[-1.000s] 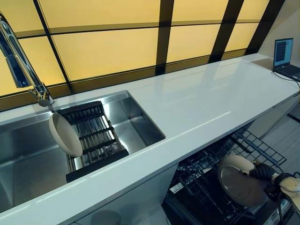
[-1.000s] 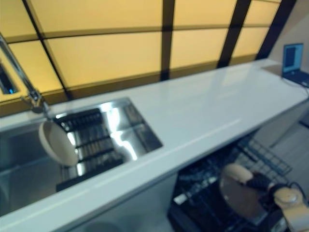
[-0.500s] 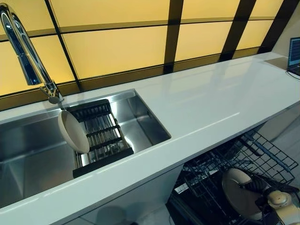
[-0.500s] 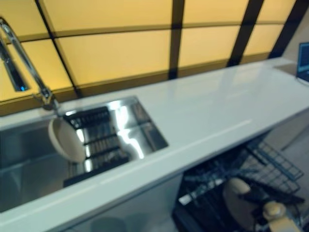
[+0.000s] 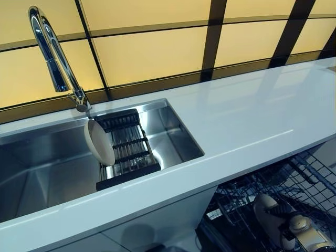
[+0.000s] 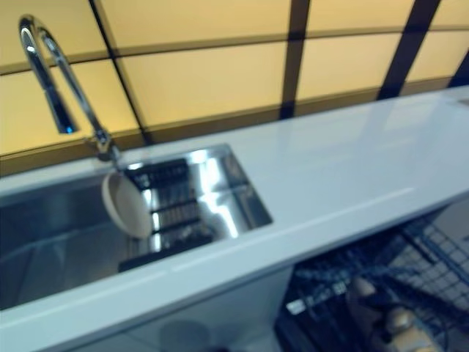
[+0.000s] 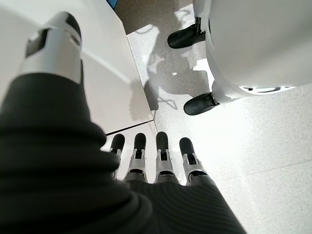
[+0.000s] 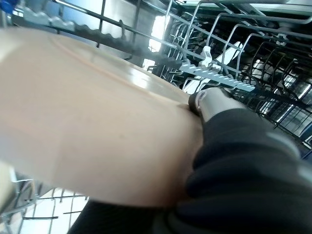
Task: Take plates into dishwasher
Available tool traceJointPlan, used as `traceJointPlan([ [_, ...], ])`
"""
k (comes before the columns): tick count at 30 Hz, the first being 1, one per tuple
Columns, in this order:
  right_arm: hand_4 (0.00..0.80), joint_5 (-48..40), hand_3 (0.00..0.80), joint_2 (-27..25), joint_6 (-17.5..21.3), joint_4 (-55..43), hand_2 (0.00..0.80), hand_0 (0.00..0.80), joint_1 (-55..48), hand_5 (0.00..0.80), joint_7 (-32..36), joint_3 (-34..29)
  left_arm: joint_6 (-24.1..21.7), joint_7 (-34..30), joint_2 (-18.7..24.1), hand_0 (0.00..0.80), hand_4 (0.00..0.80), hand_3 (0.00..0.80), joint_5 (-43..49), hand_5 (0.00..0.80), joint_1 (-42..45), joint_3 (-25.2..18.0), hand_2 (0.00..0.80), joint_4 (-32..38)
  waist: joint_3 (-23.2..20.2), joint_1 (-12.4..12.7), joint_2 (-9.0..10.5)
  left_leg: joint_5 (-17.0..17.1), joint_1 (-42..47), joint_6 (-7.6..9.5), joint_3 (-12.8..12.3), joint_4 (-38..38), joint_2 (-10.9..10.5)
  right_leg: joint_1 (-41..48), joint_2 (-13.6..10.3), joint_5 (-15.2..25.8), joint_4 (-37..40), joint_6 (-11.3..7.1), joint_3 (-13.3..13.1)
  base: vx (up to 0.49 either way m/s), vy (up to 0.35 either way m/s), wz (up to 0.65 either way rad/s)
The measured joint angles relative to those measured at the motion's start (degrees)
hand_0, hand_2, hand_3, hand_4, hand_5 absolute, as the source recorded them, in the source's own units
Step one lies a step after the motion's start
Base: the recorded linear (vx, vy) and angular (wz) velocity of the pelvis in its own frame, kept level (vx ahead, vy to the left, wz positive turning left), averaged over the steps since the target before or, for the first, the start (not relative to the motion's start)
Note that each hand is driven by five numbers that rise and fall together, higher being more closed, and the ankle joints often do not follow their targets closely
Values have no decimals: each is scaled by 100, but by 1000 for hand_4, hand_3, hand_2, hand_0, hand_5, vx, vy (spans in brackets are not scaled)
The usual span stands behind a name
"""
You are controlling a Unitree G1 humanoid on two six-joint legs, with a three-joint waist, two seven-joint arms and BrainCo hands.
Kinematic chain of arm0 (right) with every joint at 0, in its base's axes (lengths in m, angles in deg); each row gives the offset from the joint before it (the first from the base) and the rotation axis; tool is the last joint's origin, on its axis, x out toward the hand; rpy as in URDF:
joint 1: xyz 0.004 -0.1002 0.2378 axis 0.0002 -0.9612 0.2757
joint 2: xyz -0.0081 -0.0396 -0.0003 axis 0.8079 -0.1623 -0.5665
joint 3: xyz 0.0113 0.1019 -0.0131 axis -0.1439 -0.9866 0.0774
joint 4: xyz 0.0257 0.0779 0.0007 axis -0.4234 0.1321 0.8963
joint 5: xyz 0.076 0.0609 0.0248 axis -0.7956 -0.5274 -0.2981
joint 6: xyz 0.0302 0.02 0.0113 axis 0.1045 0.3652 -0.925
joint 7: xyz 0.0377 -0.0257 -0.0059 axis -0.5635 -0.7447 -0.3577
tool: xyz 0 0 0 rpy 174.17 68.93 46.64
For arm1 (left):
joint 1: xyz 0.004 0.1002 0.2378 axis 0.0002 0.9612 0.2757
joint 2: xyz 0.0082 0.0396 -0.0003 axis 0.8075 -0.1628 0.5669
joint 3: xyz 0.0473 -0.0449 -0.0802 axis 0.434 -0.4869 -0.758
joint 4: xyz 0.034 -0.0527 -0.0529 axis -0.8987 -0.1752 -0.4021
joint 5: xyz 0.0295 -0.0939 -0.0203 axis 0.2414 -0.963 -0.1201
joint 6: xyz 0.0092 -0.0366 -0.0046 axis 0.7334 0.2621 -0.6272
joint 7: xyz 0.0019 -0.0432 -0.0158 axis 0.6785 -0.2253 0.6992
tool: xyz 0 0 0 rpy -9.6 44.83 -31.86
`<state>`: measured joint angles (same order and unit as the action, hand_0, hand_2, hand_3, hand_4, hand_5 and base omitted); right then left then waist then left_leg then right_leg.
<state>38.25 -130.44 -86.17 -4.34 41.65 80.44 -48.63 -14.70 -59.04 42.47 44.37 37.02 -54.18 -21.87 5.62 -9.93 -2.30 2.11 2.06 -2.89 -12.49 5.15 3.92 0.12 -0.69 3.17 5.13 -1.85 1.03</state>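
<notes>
A beige plate [image 8: 92, 122] is held on edge low among the wires of the dishwasher's pulled-out rack [image 5: 310, 178]. My right hand [image 5: 282, 211] is shut on it, and the thumb [image 8: 210, 100] presses on its rim. The plate [image 5: 264, 207] shows below the counter at the lower right. A second beige plate [image 5: 100, 143] stands on edge in the sink, leaning at the black drain rack [image 5: 128, 152]. My left hand [image 7: 161, 161] hangs over the floor with straight fingers and holds nothing.
A white counter [image 5: 252, 115] runs right of the steel sink [image 5: 42, 173], with a tall chrome faucet [image 5: 52, 52] behind it. White tine rows [image 8: 219, 48] of the dishwasher rack stand just past the held plate. A white cabinet front [image 7: 105, 73] is beside my left hand.
The camera has swung left, so the whole scene sits further right. The plate in my right hand has gone lower into the dishwasher rack and turned more edge-on.
</notes>
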Motion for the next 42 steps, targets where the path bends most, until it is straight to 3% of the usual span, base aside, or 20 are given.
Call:
traceJointPlan([
  [10,800,3,800,70,93,647,800,800,412,800,18,7,43,-79,14,0,0,0,61,0,-161,2,0,-3,-15,152,-38,60,-76,16,155,-24,-28,-3,-31,7,-1,29,145,-10,-4,8],
  [11,756,2,756,70,96,684,756,756,414,756,18,7,43,-93,16,0,0,0,81,0,-150,2,0,-3,-16,157,-38,61,-75,16,164,-24,-30,2,-32,-1,-1,24,156,-2,0,7],
  [13,442,1,442,70,101,693,442,442,421,442,-2,7,46,-125,17,0,0,0,120,0,-124,5,0,-9,-16,153,-41,61,-75,16,171,-23,-31,5,-34,-11,-1,19,166,1,0,2],
  [14,110,-1,110,71,101,694,110,110,421,110,-16,6,45,-129,17,0,0,0,121,0,-125,7,0,-9,-16,151,-41,61,-75,16,172,-22,-31,6,-34,-11,-1,19,168,0,0,0],
  [15,0,-2,0,79,103,693,0,0,421,0,-36,6,45,-135,17,0,0,0,121,0,-129,24,0,-8,-18,148,-44,61,-75,17,173,-21,-32,6,-34,-11,-1,19,168,0,0,0],
  [23,0,-5,0,100,31,419,0,0,397,0,32,0,52,-158,7,0,0,0,219,0,-135,103,0,-5,-32,140,-78,60,-77,17,173,-15,-35,4,-35,-11,-3,19,164,0,0,0],
  [29,0,-7,0,-150,-467,-215,0,0,198,0,534,-141,68,-116,8,0,0,0,219,0,-150,93,0,2,3,112,-24,60,-80,16,157,-7,-38,-8,-33,-11,-5,18,140,6,1,-1],
  [42,0,-506,0,-1315,-1216,-626,0,0,-117,0,1898,-1410,116,-2,87,0,0,0,221,0,-178,-268,0,-54,200,-203,534,32,32,5,-8,1,-23,17,-8,35,-25,53,-49,19,0,-7],
])
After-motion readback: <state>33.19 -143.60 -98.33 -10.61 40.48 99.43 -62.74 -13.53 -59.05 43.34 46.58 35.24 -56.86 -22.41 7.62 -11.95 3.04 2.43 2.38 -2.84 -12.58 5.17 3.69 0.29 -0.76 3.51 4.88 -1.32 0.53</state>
